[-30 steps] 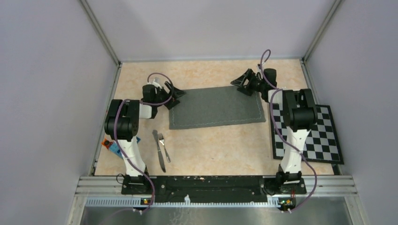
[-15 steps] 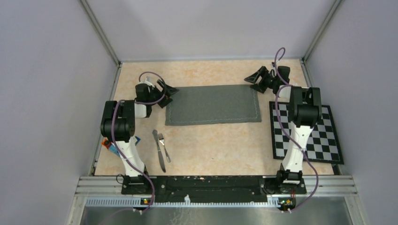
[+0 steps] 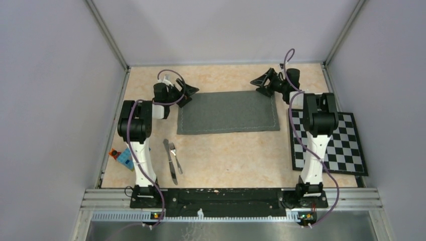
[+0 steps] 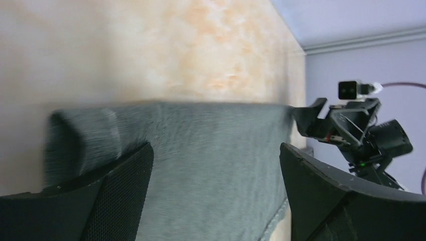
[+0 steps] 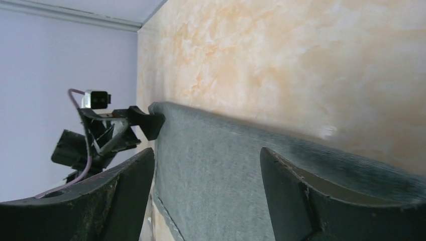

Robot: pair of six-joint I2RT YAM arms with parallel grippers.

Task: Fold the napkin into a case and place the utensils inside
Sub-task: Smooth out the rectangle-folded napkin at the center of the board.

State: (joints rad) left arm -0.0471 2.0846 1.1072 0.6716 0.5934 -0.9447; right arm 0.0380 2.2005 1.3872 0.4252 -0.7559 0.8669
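The napkin (image 3: 228, 111), mid-frame, is being flanked by the left gripper (image 3: 186, 94) and right gripper (image 3: 261, 83), fingers being held apart.

Matt, fuzzy dark grey cloth napkin (image 3: 228, 111), shiny silver metal knife (image 3: 170, 160) and fork (image 3: 176, 158), smooth mottled beige tabletop (image 3: 236, 155)

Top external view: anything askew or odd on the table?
Nothing serious. The dark grey folded cloth napkin lies flat, but in the left wrist view its left end looks bulged rather than creased flat; that view is blurred. The silver metal knife and fork lie side by side.
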